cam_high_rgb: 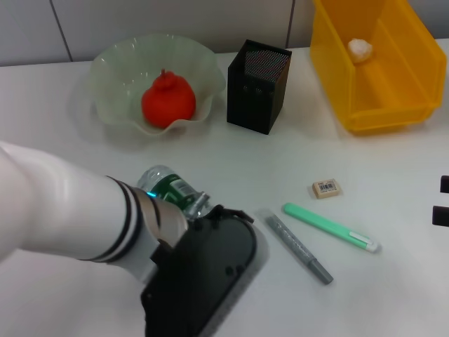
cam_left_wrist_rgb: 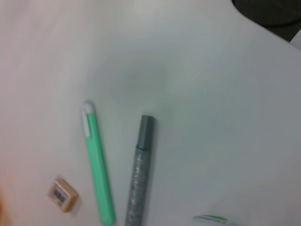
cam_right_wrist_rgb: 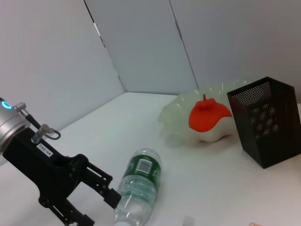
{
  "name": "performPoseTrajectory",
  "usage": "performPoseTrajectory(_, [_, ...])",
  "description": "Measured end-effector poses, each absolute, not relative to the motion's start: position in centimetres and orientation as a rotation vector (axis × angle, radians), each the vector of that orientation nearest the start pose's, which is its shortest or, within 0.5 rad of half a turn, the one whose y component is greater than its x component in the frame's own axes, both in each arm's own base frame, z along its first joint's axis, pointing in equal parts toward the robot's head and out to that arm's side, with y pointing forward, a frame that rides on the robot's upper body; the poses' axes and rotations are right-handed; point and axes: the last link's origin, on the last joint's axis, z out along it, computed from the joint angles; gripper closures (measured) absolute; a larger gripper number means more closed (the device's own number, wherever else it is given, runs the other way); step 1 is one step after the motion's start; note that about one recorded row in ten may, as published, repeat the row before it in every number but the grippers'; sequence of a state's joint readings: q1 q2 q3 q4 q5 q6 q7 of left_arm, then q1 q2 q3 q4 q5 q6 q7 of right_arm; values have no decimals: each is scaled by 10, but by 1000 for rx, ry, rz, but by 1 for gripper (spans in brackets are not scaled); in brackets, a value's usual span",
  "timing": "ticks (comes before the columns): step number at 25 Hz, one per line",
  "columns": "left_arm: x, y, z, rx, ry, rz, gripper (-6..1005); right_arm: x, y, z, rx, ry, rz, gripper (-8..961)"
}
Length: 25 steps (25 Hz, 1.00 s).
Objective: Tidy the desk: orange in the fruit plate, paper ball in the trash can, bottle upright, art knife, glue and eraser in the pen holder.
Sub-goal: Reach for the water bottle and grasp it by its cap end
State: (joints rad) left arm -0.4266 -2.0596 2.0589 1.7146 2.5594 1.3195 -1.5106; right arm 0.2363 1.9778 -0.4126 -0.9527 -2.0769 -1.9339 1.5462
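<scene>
The bottle (cam_high_rgb: 167, 185) lies on its side on the table, partly hidden under my left wrist. In the right wrist view my left gripper (cam_right_wrist_rgb: 94, 202) is open, with its fingers next to the near end of the bottle (cam_right_wrist_rgb: 139, 183). The orange (cam_high_rgb: 168, 100) sits in the fruit plate (cam_high_rgb: 112, 77). The paper ball (cam_high_rgb: 360, 48) lies in the yellow trash can (cam_high_rgb: 393, 105). The eraser (cam_high_rgb: 326, 188), the green art knife (cam_high_rgb: 330, 227) and the grey glue stick (cam_high_rgb: 298, 246) lie on the table, in front of the pen holder (cam_high_rgb: 257, 86). My right gripper (cam_high_rgb: 442, 199) is open at the right edge.
My left arm and its black gripper body (cam_high_rgb: 203, 281) cover the front left of the table. The pen holder stands between the fruit plate and the trash can at the back.
</scene>
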Motion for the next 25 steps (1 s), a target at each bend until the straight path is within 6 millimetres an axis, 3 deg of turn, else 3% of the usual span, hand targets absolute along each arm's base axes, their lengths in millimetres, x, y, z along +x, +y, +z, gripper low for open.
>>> performPoseTrajectory(9, [-100, 260, -104, -2589, 1580, 672, 224, 340, 228, 114, -2556, 875, 648, 169])
performPoseTrajectory(18, [-95, 269, -112, -2582, 1552, 671, 327, 343, 225, 112, -2558, 873, 636, 170])
performPoseTrajectory(25, [-91, 278, -120, -2617, 1477, 743, 324, 343, 226, 109, -2565, 851, 654, 170])
